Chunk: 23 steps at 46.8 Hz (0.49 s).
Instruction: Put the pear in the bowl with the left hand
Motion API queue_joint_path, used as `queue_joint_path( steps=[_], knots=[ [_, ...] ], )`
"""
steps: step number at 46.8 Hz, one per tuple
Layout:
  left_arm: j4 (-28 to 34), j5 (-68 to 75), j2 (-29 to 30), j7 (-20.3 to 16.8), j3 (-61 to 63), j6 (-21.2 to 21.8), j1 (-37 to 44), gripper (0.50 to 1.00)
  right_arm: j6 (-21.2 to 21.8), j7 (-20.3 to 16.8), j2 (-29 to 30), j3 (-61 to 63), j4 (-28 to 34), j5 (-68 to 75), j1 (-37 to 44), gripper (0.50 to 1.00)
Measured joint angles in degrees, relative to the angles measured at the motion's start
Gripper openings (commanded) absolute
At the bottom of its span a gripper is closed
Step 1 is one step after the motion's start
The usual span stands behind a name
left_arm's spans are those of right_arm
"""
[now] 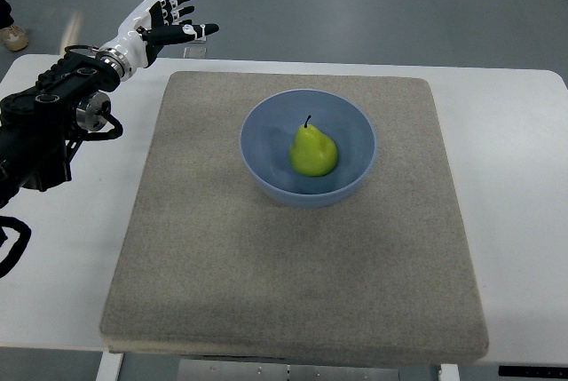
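Observation:
A green pear [313, 151] with a dark stem lies inside the blue bowl [266, 123], which sits on the grey mat near the middle of the table. My left hand [174, 19] is raised at the upper left, beyond the mat's far left corner and well away from the bowl. Its fingers are spread and hold nothing. The left arm runs in from the left edge. No right arm shows.
The grey mat [293, 265] covers most of the white table [524, 221]. A small clear object [193, 51] shows just beyond the table's far edge, under the left hand. A shoe [12, 36] shows on the floor at the far left.

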Motion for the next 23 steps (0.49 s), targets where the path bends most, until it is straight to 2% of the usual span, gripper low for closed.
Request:
queue_joint_path(
  steps=[13, 23],
  knots=[
    [0.7, -6.4, 0.0, -0.8, 0.0, -8.4, 1.2, 0.992, 0.0, 0.0, 0.0, 0.0, 0.0, 0.0, 0.0, 0.924],
    [4.8, -8.6, -0.1, -1.0, 0.1, -13.5, 1.8, 0.992, 0.0, 0.0, 0.0, 0.0, 0.0, 0.0, 0.0, 0.926]
  ],
)
